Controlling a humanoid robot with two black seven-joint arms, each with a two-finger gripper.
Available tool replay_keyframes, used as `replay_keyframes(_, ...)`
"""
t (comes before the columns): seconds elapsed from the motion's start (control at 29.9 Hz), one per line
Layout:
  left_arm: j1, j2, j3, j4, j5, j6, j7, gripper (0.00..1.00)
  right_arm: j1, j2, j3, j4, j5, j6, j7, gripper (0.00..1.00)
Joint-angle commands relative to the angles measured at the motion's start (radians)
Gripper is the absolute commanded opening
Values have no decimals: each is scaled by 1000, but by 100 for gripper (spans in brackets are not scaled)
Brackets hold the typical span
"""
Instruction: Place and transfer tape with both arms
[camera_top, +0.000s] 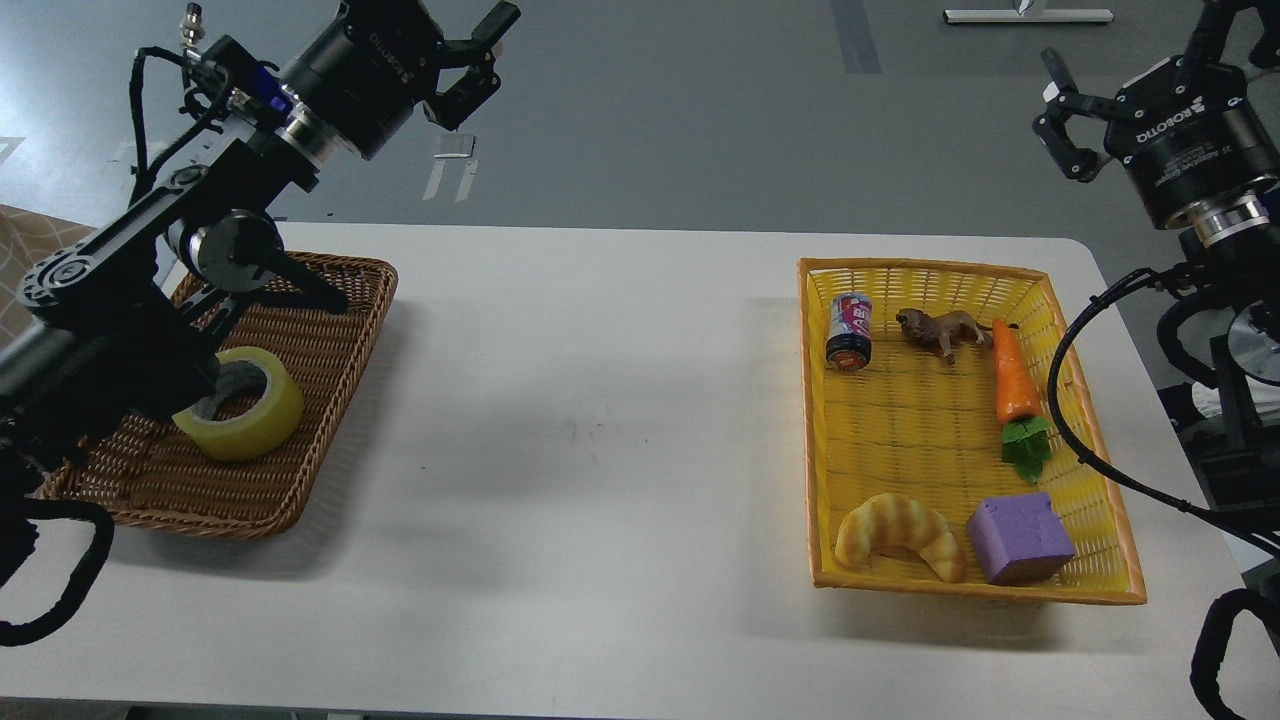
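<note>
The tape (250, 412), a yellow translucent roll with a grey core, lies flat in the brown wicker basket (330, 400) at the table's left. My left arm crosses over that basket and hides the roll's left edge. My left gripper (484, 55) is open and empty, held high beyond the table's far edge, up and to the right of the tape. My right gripper (1125, 40) is open and empty, high at the top right, beyond the far right corner of the yellow basket (815, 430).
The yellow basket holds a small can (849, 331), a toy lion (940, 328), a carrot (1013, 385), a croissant (898, 537) and a purple block (1018, 537). A black cable (1070, 420) of the right arm hangs over the yellow basket's right rim. The white table (600, 420) lies between the baskets.
</note>
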Motion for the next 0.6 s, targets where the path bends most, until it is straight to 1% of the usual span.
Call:
replay_keyframes(0.0, 39, -9, -33, -56, 0, 0, 2, 98, 1, 29, -1, -4, 2, 0, 0, 100)
replay_keyframes(0.13, 72, -17, -48, -97, -25, 0, 3, 98, -4, 64, 5, -1, 12, 0, 0, 100)
replay_keyframes(0.27, 96, -14, -60, -105, -43, 0, 8, 98, -28, 76, -4, 11, 94, 0, -1, 100)
replay_keyframes(0.37, 122, -15, -60, -105, -43, 0, 8, 98, -33, 84, -32, 9, 100, 0, 0, 100)
replay_keyframes(0.57, 167, -42, -63, -100, -48, 0, 8, 98, -36, 84, -165, 12, 95, 0, 0, 100)
